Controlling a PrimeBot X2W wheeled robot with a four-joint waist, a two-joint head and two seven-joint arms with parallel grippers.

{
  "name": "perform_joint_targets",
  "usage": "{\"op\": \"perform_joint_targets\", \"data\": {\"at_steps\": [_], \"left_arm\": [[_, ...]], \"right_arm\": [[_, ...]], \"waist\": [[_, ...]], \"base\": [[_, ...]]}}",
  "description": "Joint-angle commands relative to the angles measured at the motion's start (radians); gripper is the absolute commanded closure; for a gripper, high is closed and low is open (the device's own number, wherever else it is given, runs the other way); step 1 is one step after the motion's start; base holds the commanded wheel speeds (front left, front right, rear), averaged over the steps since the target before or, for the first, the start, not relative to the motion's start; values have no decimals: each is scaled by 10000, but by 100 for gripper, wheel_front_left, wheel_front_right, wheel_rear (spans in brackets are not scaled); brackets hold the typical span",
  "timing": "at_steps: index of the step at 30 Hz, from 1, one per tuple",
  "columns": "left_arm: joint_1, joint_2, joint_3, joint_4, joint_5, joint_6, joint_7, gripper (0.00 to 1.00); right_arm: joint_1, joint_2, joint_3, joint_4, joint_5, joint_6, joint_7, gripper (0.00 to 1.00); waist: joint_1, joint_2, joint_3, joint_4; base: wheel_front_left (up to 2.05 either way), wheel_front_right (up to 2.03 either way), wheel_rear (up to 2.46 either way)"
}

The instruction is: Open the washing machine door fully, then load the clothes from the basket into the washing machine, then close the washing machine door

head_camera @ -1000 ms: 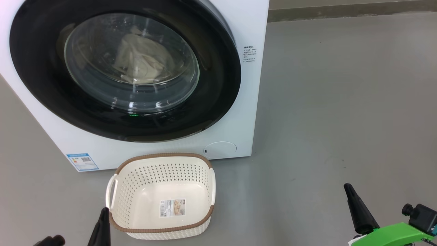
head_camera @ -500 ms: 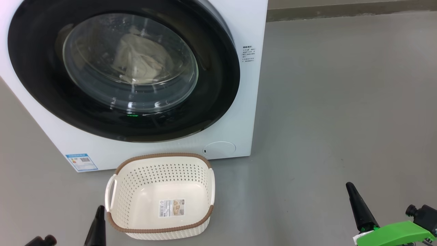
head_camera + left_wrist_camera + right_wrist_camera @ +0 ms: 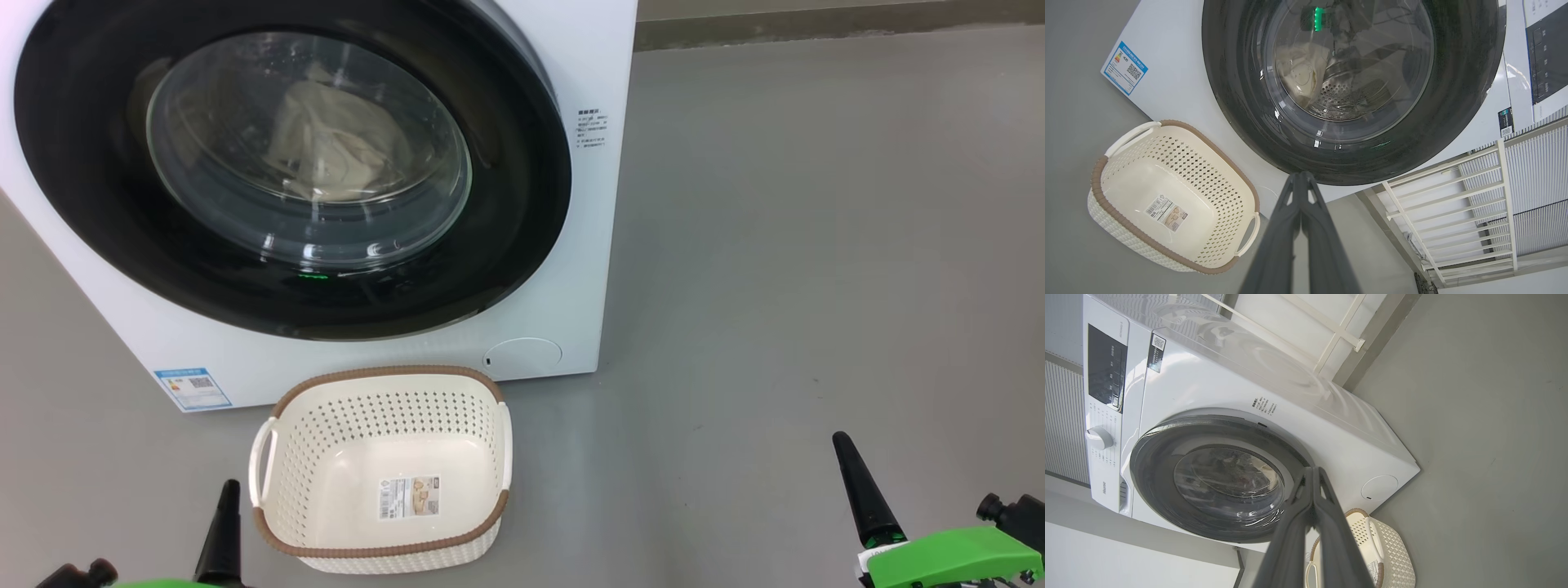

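Over the last second both arms have shifted slightly outward and up in the head view. The left gripper (image 3: 229, 498) has edged sideways beside the small cream-white perforated plastic basket (image 3: 384, 374) with its brown woven-look rim. The right gripper (image 3: 842, 451) has eased outward over bare grey floor (image 3: 775, 286). (The washer's slight leftward slide in that view is the camera moving, not the machine.) Both sets of jaws are pressed together and hold nothing.

The small shift reads as the task wrapping up. The basket stands empty on the floor just in front of the big white front-loading washing machine (image 3: 592, 269), its label sticker bare. The pale cream garments (image 3: 326, 155) lie heaped inside the drum, seen through the bulging glass. The large round door with its glossy black rim (image 3: 514, 204) appears shut flush against the washer's front.
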Motion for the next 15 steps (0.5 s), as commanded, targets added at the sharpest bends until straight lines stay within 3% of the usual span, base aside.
{"op": "perform_joint_targets", "data": {"at_steps": [1, 15], "left_arm": [[-479, 106, 338, -136, -325, -155, 105, 100], [-699, 19, 701, 117, -1744, -387, 422, 100]], "right_arm": [[-487, -127, 115, -158, 382, -5, 32, 100], [-712, -135, 65, 200, 1873, -7, 134, 100]], "waist": [[0, 0, 1, -4], [0, 0, 11, -38]], "base": [[0, 0, 0], [0, 0, 0]]}}
